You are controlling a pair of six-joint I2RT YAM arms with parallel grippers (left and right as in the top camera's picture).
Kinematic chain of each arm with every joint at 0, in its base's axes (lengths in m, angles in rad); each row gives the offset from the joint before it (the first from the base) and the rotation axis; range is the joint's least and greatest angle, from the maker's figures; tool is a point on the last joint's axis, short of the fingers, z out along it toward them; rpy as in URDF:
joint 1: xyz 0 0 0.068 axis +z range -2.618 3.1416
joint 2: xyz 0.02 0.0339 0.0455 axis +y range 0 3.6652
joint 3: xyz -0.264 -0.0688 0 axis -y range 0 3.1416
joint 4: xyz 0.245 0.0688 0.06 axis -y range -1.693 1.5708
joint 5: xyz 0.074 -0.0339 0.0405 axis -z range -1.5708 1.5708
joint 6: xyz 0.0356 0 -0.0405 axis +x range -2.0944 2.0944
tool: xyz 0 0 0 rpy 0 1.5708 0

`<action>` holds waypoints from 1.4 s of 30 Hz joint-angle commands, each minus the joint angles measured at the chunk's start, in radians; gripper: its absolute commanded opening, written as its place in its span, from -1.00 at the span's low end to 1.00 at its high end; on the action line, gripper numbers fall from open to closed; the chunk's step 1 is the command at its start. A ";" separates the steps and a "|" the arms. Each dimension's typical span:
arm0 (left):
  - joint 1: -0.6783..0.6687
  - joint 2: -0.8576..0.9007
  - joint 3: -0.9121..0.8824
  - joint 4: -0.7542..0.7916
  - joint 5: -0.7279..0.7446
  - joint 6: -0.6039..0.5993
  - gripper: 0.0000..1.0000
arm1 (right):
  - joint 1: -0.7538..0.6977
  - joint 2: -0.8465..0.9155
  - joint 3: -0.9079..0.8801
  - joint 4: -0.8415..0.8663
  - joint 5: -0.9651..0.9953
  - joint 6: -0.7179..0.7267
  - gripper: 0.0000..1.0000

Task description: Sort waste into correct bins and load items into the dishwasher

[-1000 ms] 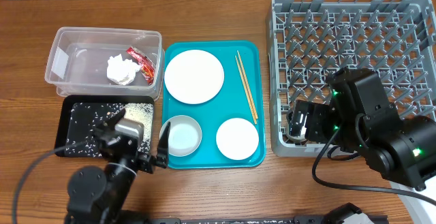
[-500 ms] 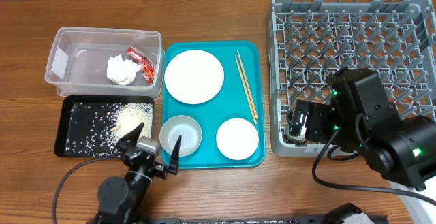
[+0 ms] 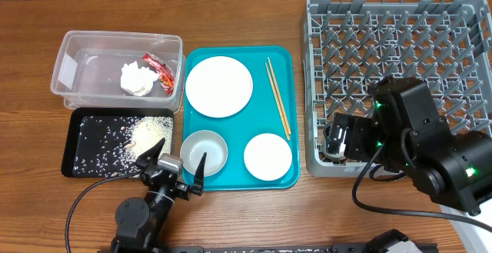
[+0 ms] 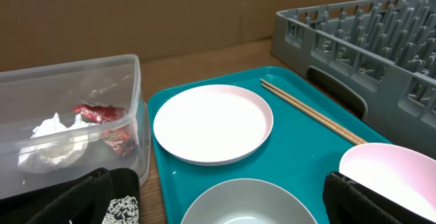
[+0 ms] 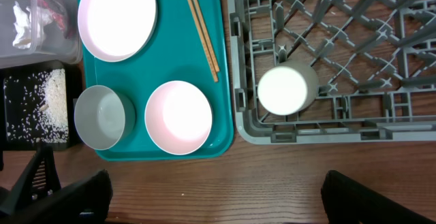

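Teal tray (image 3: 257, 122) on wooden table (image 3: 254, 214); brown cardboard wall (image 4: 170, 13) behind

Bare table (image 3: 302, 107) strip between teal tray (image 3: 257, 126) and dish rack (image 3: 400, 45): too narrow to pass. Tray front filled by white bowl (image 3: 204, 151) and pink bowl (image 3: 267, 156); chopsticks (image 3: 277, 98) along right side. Rack: upright pegs throughout, cup (image 5: 286, 90) in front-left corner, right arm (image 3: 419, 130) above it.

Left arm: lower left of the overhead frame, black, angled up-frame.
Left claw (image 3: 174, 165): fingers spread wide, nothing between them.
Right arm: lower right, bulky black links, green lights lit.
Right claw (image 3: 339, 140): fingers (image 5: 65, 195) wide apart at the wrist view's bottom corners, gripping nothing.
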 commanded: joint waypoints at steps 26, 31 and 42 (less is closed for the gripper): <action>0.005 -0.013 -0.006 0.004 0.011 0.008 1.00 | 0.276 0.291 -0.050 0.163 0.016 -0.031 0.87; 0.005 -0.013 -0.006 0.004 0.011 0.008 1.00 | 0.305 0.450 -0.087 0.224 0.074 -0.107 0.82; 0.005 -0.013 -0.006 0.004 0.011 0.008 1.00 | 0.295 0.731 -0.110 0.411 0.079 -0.371 0.60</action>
